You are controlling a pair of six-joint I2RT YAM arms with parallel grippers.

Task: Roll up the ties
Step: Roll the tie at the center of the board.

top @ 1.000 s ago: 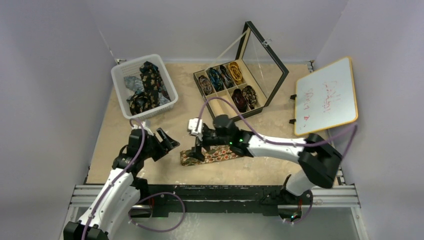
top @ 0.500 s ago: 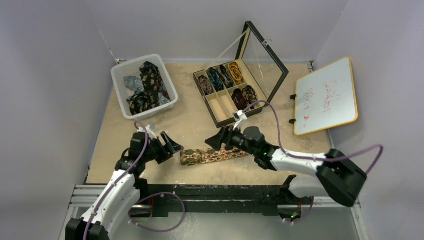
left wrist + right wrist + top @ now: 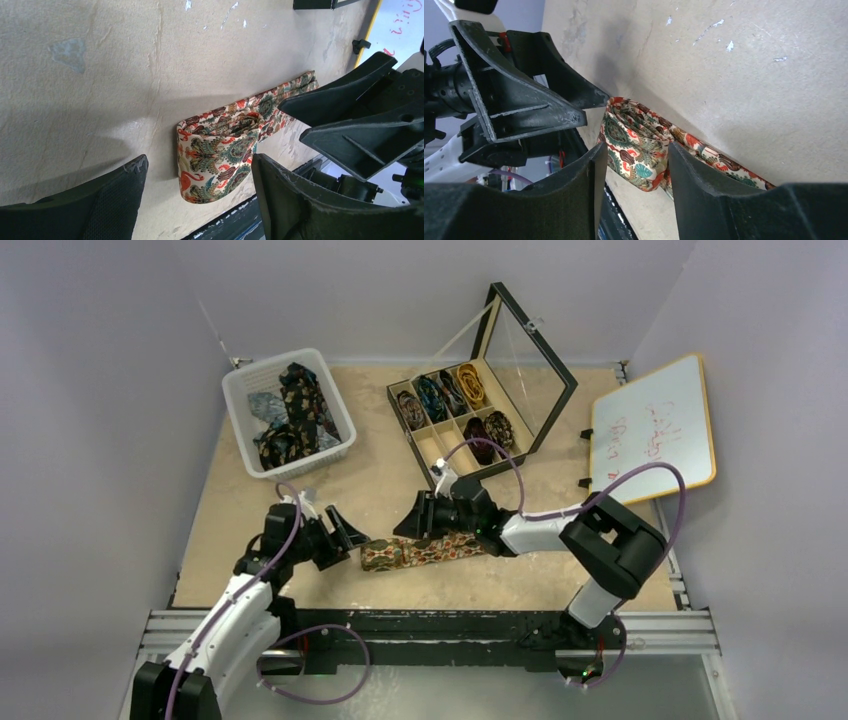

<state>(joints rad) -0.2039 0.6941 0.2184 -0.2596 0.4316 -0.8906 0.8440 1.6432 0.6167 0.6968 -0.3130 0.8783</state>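
Tie of tan-orange paisley fabric (image 3: 425,551), folded flat, is found near the beige table (image 3: 380,480) front edge between left gripper (image 3: 350,537) and right gripper (image 3: 406,530), both jaws apart, neither clamping it.

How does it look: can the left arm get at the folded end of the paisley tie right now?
Probably yes. The left end effector sits open just short of the tie, at its folded end, with nothing between them. The right end effector hovers close by, so room is tight.
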